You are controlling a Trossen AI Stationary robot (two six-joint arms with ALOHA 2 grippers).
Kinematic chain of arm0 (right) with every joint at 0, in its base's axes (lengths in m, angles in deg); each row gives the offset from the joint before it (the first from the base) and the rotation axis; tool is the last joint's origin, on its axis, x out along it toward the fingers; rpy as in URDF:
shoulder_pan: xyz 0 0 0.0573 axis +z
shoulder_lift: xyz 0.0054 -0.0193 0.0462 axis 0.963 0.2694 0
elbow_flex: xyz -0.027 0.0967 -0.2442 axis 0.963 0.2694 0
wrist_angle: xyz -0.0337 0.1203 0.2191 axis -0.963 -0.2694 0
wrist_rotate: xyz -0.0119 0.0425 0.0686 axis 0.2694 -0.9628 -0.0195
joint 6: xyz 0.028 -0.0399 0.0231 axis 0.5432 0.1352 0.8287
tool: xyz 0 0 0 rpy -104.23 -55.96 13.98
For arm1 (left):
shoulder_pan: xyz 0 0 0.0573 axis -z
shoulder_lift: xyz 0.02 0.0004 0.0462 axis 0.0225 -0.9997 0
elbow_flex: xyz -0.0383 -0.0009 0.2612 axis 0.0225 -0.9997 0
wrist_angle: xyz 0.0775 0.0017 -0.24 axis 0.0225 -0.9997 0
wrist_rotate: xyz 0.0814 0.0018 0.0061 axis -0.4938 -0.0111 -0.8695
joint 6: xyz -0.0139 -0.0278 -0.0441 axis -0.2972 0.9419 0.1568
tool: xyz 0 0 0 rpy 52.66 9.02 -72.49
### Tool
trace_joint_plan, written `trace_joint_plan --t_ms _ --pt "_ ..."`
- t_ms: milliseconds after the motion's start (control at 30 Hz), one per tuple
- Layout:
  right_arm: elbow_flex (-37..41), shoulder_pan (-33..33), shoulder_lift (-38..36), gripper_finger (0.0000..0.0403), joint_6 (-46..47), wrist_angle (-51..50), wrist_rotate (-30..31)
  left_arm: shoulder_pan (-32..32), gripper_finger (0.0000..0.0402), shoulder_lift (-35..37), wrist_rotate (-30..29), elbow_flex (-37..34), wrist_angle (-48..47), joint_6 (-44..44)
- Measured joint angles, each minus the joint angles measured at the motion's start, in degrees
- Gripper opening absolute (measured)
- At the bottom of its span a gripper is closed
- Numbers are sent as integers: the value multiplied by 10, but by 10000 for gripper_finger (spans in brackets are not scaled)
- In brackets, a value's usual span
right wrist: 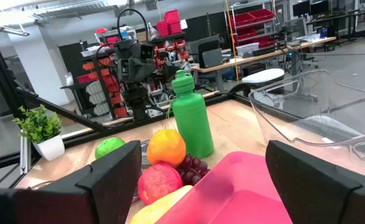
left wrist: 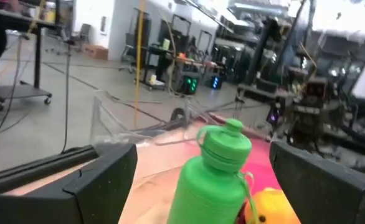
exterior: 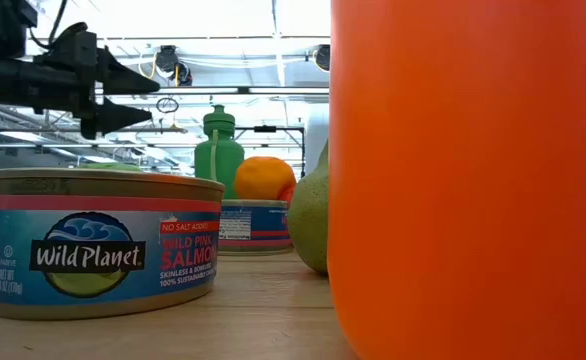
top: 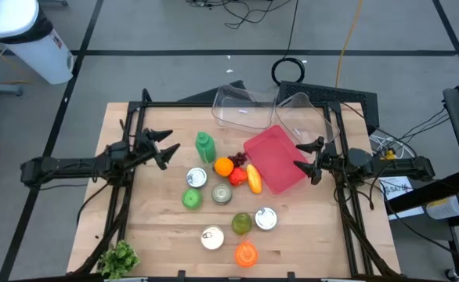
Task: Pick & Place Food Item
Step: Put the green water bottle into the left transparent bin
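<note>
High view, both grippers [top: 169, 146] [top: 309, 157] wide and empty, smooth green plastic bottle [top: 205, 147], pink tray [top: 276, 159]

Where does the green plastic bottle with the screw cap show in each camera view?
High view: green plastic bottle upright, left of the orange.
Low view: bottle mid-background, left of the orange.
Left wrist view: bottle close, centre-bottom.
Right wrist view: bottle centre, behind the orange.
Shared landmark: the orange.

Four cans [top: 196, 178], two clear bins [top: 241, 106], one green bottle [top: 205, 147], one pink tray [top: 276, 158]
</note>
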Motion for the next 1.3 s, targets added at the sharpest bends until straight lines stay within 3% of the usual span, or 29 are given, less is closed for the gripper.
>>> trace_joint_plan --t_ms 433,733,1300 --pt "0 0 0 327 0 0 0 0 379 -288 1 8 270 -71" --pt "0 0 0 327 0 0 0 0 379 -399 2 81 270 -87" --pt "0 0 0 327 0 0 0 0 379 -538 -2 163 268 -97"
